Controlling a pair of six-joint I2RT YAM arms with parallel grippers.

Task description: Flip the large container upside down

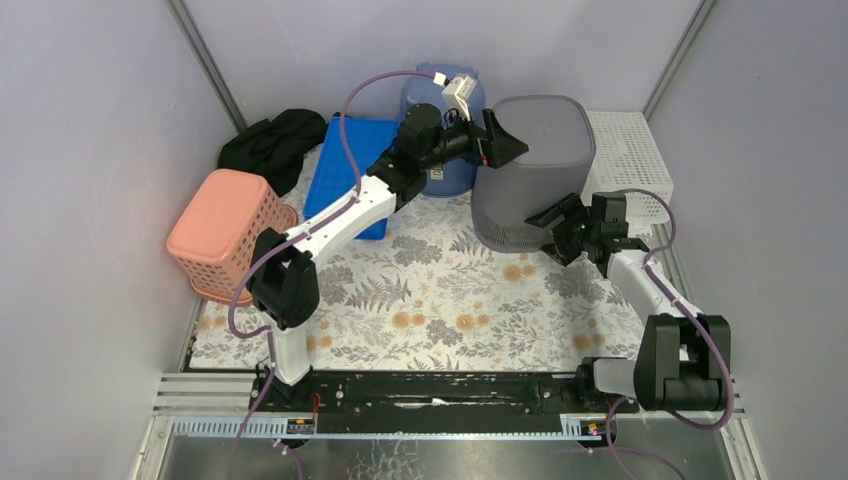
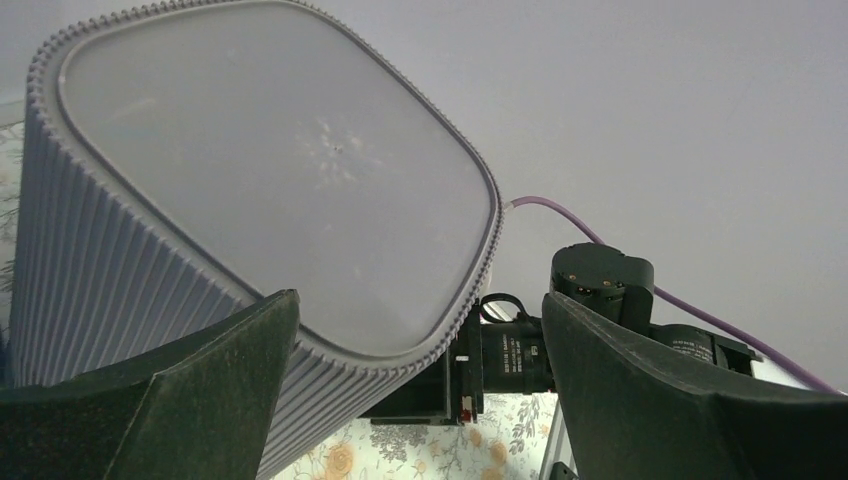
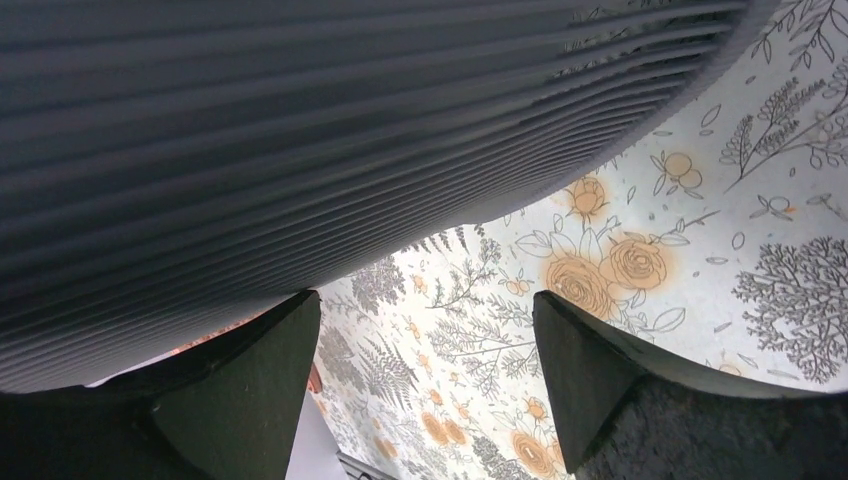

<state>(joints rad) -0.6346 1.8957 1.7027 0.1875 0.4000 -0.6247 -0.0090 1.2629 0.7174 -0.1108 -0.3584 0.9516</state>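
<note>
Your large container (image 1: 535, 165) stood on the bench (image 1: 450, 300) with its closed base uppermost, so it looked already turned over. Your left pincer (image 1: 508, 143) hung spread wide at the container's top edge. Your right pincer (image 1: 552, 235), also apart, sat low by its near wall, probably to steady it. The left wrist view showed the flat base plainly. The right wrist view showed ribbed wall and floral cloth, and I couldn't tell whether any finger touched.

floral table (image 1: 440, 300) carries grey container (image 1: 530, 170), pink basket (image 1: 225, 235), blue tray (image 1: 375, 140), black cloth (image 1: 270, 145)
</note>
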